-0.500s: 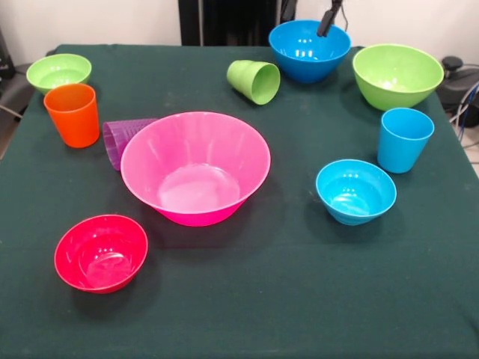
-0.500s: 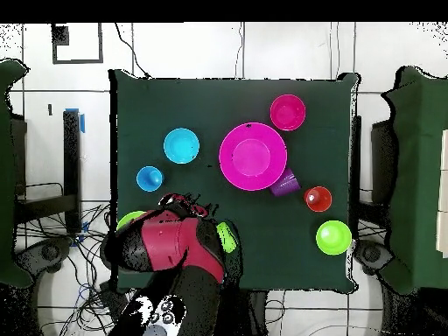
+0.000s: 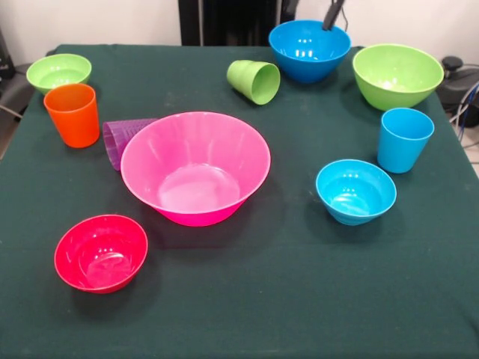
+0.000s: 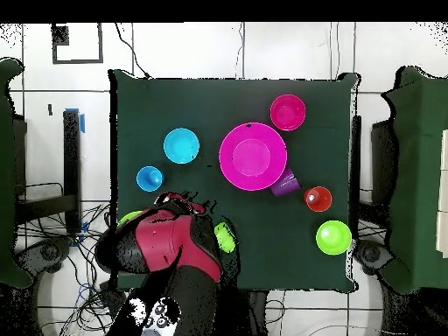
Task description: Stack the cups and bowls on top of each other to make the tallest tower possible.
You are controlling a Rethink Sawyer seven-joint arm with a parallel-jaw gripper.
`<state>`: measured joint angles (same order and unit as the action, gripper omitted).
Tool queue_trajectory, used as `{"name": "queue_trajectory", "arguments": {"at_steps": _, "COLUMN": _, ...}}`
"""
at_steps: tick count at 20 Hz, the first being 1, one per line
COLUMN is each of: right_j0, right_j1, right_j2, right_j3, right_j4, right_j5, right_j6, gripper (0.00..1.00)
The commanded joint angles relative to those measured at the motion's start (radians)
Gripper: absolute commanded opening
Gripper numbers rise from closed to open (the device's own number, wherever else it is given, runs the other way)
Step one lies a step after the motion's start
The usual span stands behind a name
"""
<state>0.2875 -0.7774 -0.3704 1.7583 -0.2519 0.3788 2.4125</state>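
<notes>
End effector (image 3: 334,13) has shifted slightly above blue bowl (image 3: 309,49); finger state cannot tell. Nothing stacked yet; pink bowl (image 3: 196,167) empty.

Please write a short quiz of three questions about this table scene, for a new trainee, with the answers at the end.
1. True or false: the purple cup stands upright beside the pink bowl.
2. Which cup lies on its side at the far end of the table, in the front view? A) orange cup B) light blue cup C) green cup
3. Fill in: the bowl nearest the front view's camera is the ___ bowl.

Key
1. False: it lies on its side.
2. C
3. red: the red bowl.
</notes>
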Motion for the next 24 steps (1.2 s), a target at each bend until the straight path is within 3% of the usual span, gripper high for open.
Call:
{"name": "queue_trajectory", "arguments": {"at_steps": 1, "right_j0": -0.003, "right_j1": 0.038, "right_j2": 0.182, "right_j3": -0.048, "right_j4": -0.014, "right_j5": 0.093, "right_j6": -0.072, "gripper": 1.0}}
{"name": "queue_trajectory", "arguments": {"at_steps": 4, "right_j0": 0.0, "right_j1": 0.06, "right_j2": 0.212, "right_j3": -0.058, "right_j4": 0.009, "right_j5": 0.089, "right_j6": -0.039, "gripper": 1.0}}
{"name": "queue_trajectory", "arguments": {"at_steps": 12, "right_j0": 0.053, "right_j1": 0.12, "right_j2": 0.198, "right_j3": -0.095, "right_j4": 0.02, "right_j5": 0.024, "right_j6": 0.056, "gripper": 1.0}}
{"name": "queue_trajectory", "arguments": {"at_steps": 17, "right_j0": 0.008, "right_j1": 0.137, "right_j2": 0.28, "right_j3": -0.102, "right_j4": 0.038, "right_j5": -0.027, "right_j6": 0.021, "gripper": 1.0}}
{"name": "queue_trajectory", "arguments": {"at_steps": 24, "right_j0": 0.013, "right_j1": 0.174, "right_j2": 0.308, "right_j3": -0.173, "right_j4": 0.03, "right_j5": 0.037, "right_j6": -0.004, "gripper": 1.0}}
